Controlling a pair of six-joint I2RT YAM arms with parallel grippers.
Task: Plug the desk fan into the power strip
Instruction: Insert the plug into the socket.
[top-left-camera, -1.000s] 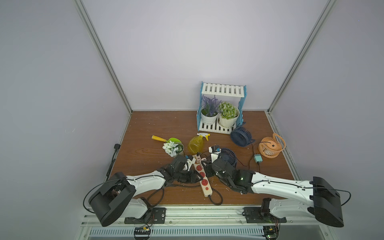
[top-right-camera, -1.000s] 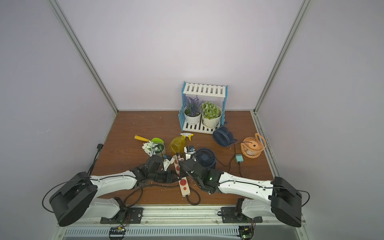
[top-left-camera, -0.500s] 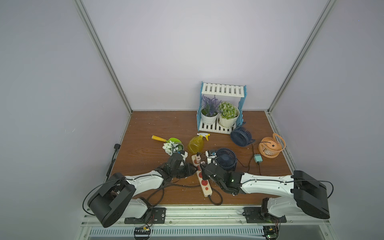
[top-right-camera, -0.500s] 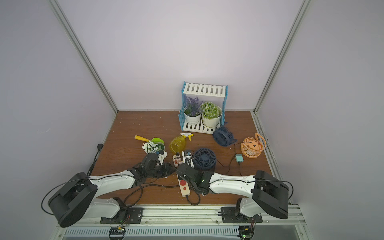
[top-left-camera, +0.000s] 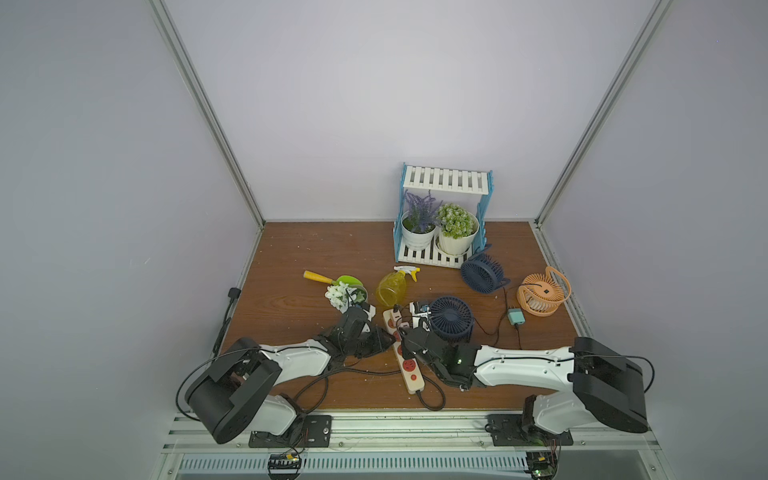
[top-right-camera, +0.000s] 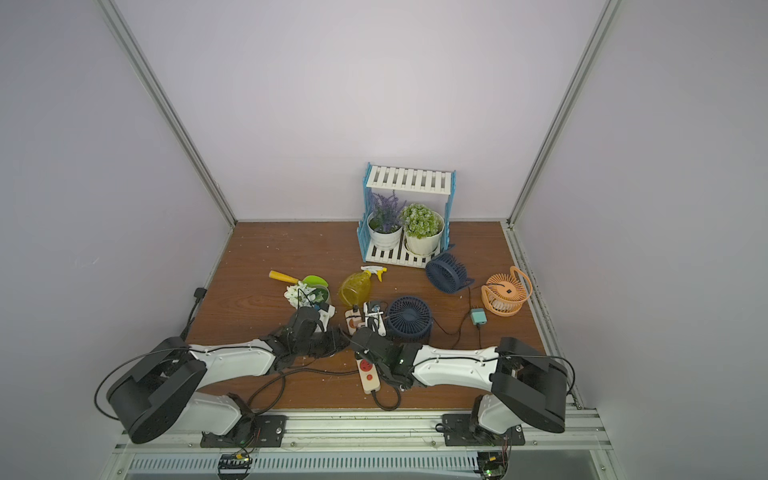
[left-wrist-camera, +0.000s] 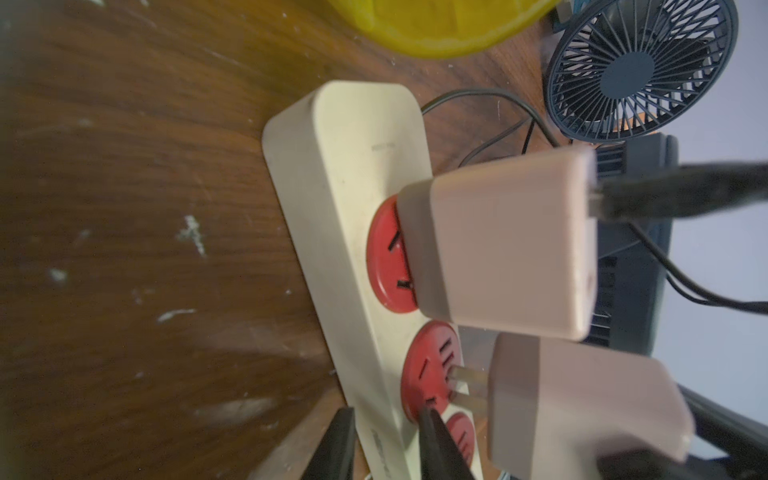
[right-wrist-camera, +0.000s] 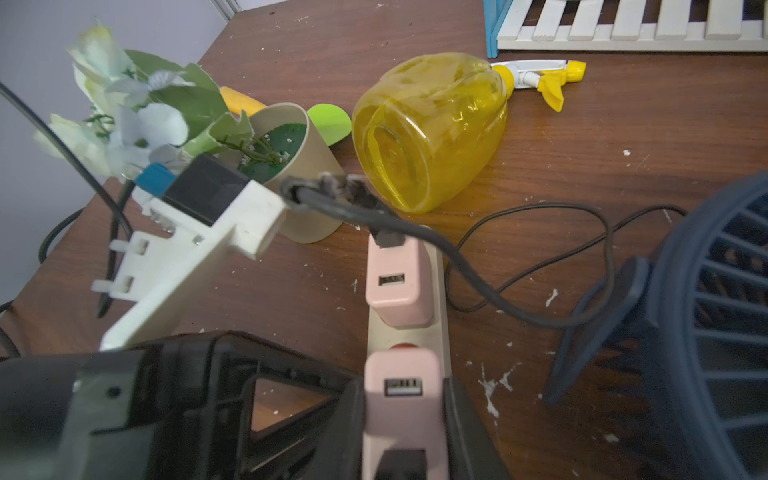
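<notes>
1. brown wood desk (top-left-camera: 291, 257) inside plain lilac walls, cluttered; power strip (top-left-camera: 411, 380) lies flat near the front edge between the two arms, near blue fan (top-left-camera: 451, 318) just beside its far end
2. far socket is already taken by a plugged adapter (left-wrist-camera: 498, 241), pink, with a black cable in it
3. right claw (right-wrist-camera: 399, 415) is clamped on the held adapter (right-wrist-camera: 401, 374), also pink, jaws narrow with a pad on each side; can't trace a cord from it to the fan
4. its prongs (left-wrist-camera: 465, 386) meet the second red socket (left-wrist-camera: 428, 365) with most of each blade bare and the body tilted off the strip face; can't tell if the tips are in the slots
5. left claw (left-wrist-camera: 386, 415) is nearly closed across the power strip, one finger on the side wall, the other on the top face by that socket; looks like it pins the strip down
6. step in hand, my read: seating the plug. square the held adapter to the socket face first, then push straight along the blades, no twisting, left claw bracing so the strip can't skid
7. risks: the plugged adapter sits just beside, so leaning that way may jam; left fingertip is close to the socket and needs to stay clear
</notes>
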